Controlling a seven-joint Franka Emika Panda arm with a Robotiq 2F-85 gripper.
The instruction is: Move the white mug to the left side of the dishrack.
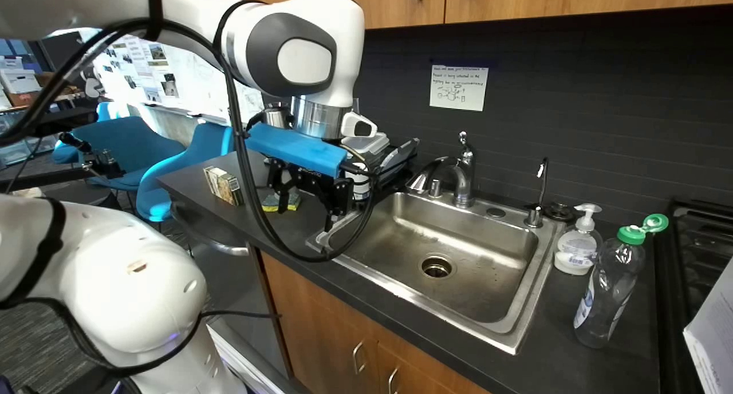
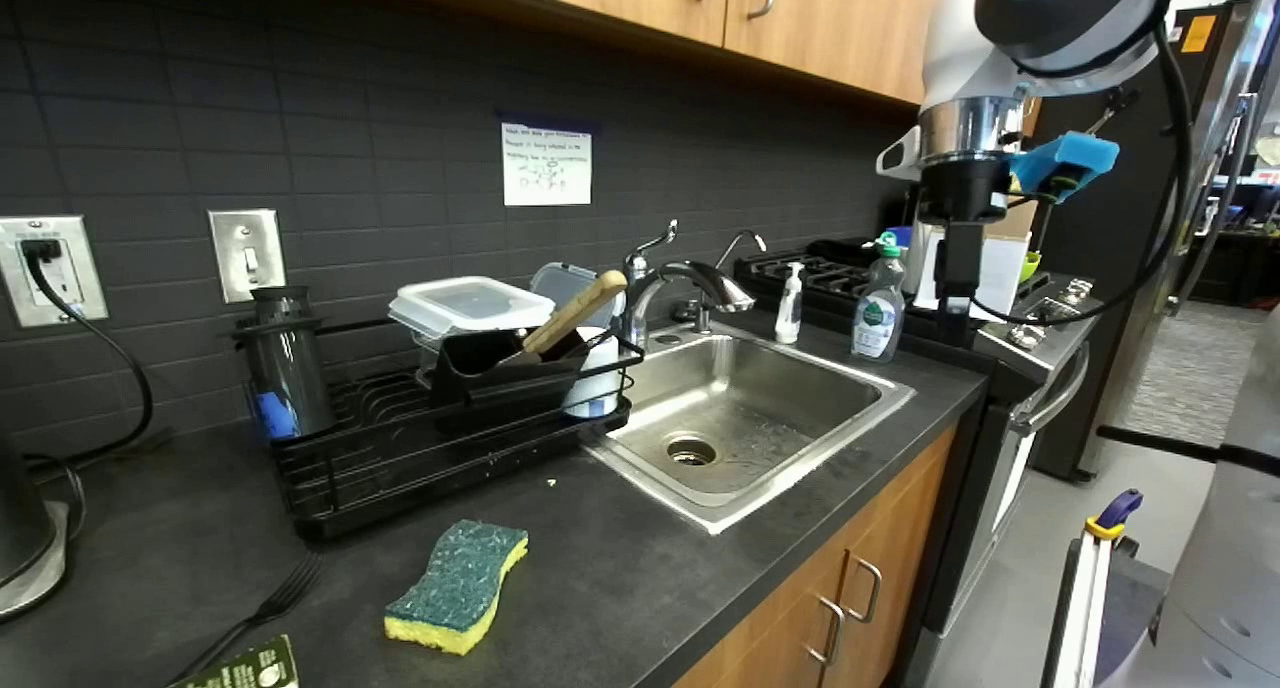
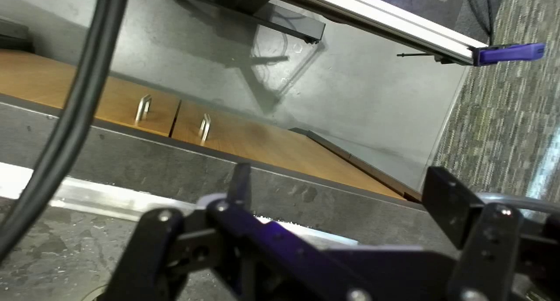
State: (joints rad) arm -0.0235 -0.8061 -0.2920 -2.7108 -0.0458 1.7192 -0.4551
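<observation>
The white mug [image 2: 597,373] stands at the sink-side end of the black dishrack [image 2: 425,480], partly hidden by a black utensil holder. It also shows in an exterior view [image 1: 360,183], behind the gripper and its cables. My gripper [image 1: 306,213] is open, with nothing between its fingers. It points down and hangs well above the counter, apart from the mug and rack. In an exterior view the gripper [image 2: 957,323] shows edge-on, far to the right of the rack. In the wrist view its fingers [image 3: 343,196] are wide apart over the counter's front edge.
The steel sink [image 2: 850,398] adjoins the rack, with a faucet [image 2: 690,278] behind it. The rack holds plastic containers [image 2: 470,306], a wooden-handled utensil [image 2: 578,313] and a dark plastic cylinder. A sponge [image 2: 460,583] and fork [image 2: 255,613] lie in front. Bottles [image 1: 610,288] stand beyond the sink.
</observation>
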